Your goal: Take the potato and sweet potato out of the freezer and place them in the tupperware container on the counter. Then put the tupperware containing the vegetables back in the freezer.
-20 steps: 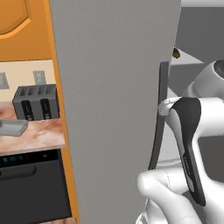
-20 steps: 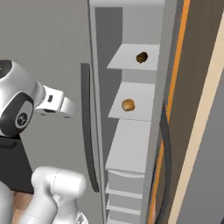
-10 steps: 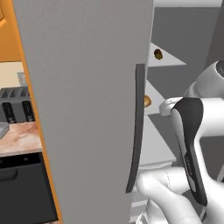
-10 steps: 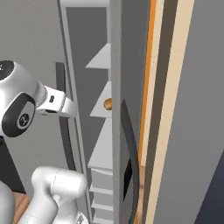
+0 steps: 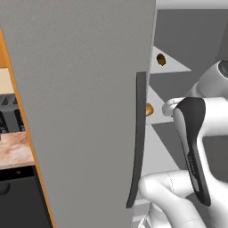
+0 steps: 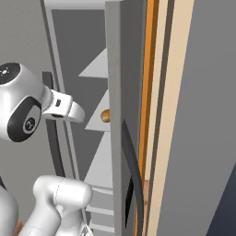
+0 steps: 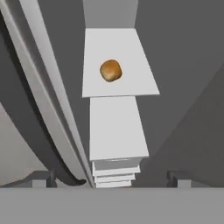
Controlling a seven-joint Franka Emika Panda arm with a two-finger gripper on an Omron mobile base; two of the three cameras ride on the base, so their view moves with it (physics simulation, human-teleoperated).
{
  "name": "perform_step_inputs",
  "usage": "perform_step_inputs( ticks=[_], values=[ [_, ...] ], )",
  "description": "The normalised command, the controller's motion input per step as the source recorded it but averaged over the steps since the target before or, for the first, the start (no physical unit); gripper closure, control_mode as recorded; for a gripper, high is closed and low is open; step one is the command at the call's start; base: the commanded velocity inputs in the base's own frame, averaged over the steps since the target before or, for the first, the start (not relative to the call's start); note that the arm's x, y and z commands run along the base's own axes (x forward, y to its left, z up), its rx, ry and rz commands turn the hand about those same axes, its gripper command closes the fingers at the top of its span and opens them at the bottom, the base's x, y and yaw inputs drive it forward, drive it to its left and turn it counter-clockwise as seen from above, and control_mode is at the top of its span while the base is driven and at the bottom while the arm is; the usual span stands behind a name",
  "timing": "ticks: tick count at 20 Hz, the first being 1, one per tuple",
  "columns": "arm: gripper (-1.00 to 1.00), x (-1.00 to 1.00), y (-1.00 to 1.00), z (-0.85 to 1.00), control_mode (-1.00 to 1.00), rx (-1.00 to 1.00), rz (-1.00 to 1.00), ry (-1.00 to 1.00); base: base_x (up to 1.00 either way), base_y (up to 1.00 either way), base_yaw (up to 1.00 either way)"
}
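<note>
On your far left in the left base view, a strip of the marbled bench [image 5: 15, 149] shows past the freezer door [image 5: 84, 111], with the dark toaster [image 5: 10, 118] standing on it and a black appliance front [image 5: 22, 200] below. The door is shut and takes up most of that view; its long dark curved handle [image 5: 137, 142] runs down its right edge. Just right of the handle you look into the freezer [image 5: 191, 44], where grey shelves step down one above another. The sweet potato [image 5: 160, 59] lies on the upper shelf [image 5: 171, 67], a darker brown lump. The potato [image 5: 149, 109] lies on the shelf below it, partly hidden behind the handle, lighter and more golden. The two lumps are well apart, each on its own shelf. Right of them, your white arm [image 5: 191, 147] rises from the lower right, its wrist reaching toward the potato's shelf.

In the right base view, the arm's round joint [image 6: 20, 108] is at the left, the potato [image 6: 105, 115] peeks out in the middle beside a grey door edge [image 6: 117, 115], and an orange cabinet edge [image 6: 148, 92] stands to the right.

In the hand view, the potato [image 7: 110, 70] rests near the middle of a pale shelf [image 7: 131, 83], with lower shelves stacked toward you. The gripper [image 7: 109, 179] has its jaws spread wide, a dark fingertip [image 7: 43, 177] at each side, holding nothing and well short of the potato.
</note>
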Motion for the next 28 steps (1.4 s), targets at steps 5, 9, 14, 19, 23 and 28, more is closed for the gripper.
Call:
perform_step_inputs(
  ticks=[5, 9, 14, 19, 23, 28],
  values=[
    [-1.0, 0.18, -0.3, 0.03, -1.0, 0.01, 0.0, 0.0, 0.0, 0.0, 0.0],
    [-1.0, 0.08, -0.15, 0.24, -1.0, 0.0, 0.0, -0.12, 0.0, 0.0, 0.0],
    [-1.0, 0.12, 0.0, 0.41, -1.0, 0.0, -0.01, -0.25, 0.0, 0.0, 0.0],
    [-1.0, 0.27, -0.01, 0.4, -1.0, 0.0, -0.03, -0.21, 0.0, 0.0, 0.0],
    [-1.0, 0.49, -0.03, 0.42, -1.0, 0.0, -0.04, -0.11, 0.0, 0.0, 0.0],
    [-1.0, 0.7, -0.03, 0.38, -1.0, 0.0, -0.03, -0.01, 0.0, 0.0, 0.0]
  ],
)
